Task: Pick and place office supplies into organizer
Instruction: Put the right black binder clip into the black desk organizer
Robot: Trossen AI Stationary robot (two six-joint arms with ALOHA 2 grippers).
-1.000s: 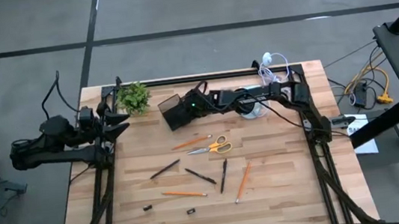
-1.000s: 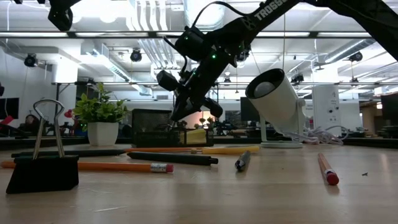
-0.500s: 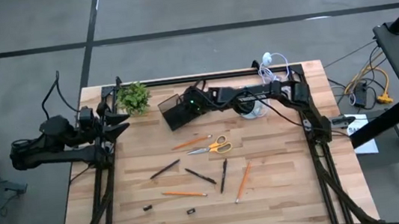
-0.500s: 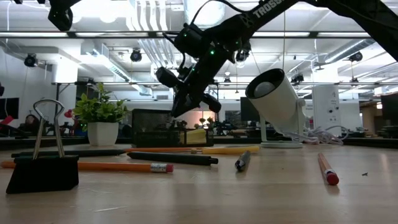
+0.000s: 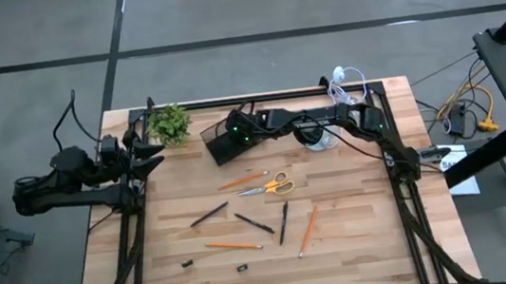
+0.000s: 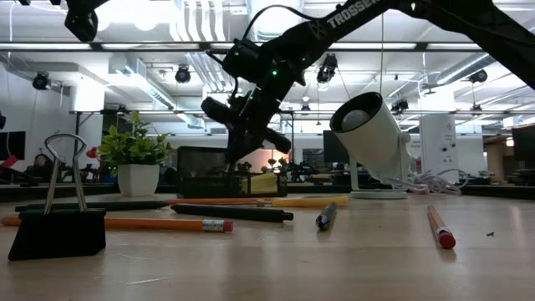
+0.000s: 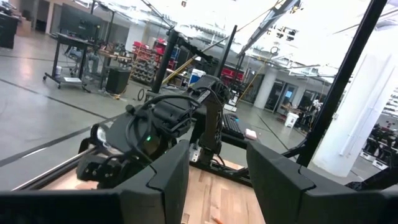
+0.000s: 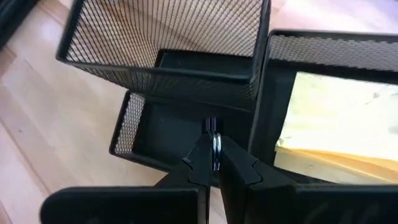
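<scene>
The right gripper (image 8: 213, 163) is held above the black mesh organizer (image 5: 224, 140) near the table's (image 5: 360, 244) far edge; its fingers (image 8: 198, 163) are closed on a small binder clip (image 8: 216, 147). A yellow sticky-note block (image 8: 336, 134) is seen in one compartment. The left gripper (image 5: 151, 152) is kept at the left edge, fingers partly open, empty.

A: What's the desk (image 5: 359, 235) made of?
B: Pale wood planks, smooth, with a faint sheen in the low view.
A: And the organizer (image 8: 168, 50)?
B: Black wire mesh, matt, with solid dark rims. A yellow paper pad (image 8: 336, 124) lies in one compartment.
A: The right gripper (image 8: 212, 163)?
B: Matt black plastic by the look of it, pinching a small black binder clip by its shiny wire handle (image 8: 216, 148).
A: The clip (image 6: 58, 221) up front?
B: Matt black body, thin bright wire handles.
A: The pencils (image 6: 150, 223)?
B: Orange, painted, slightly glossy.
</scene>
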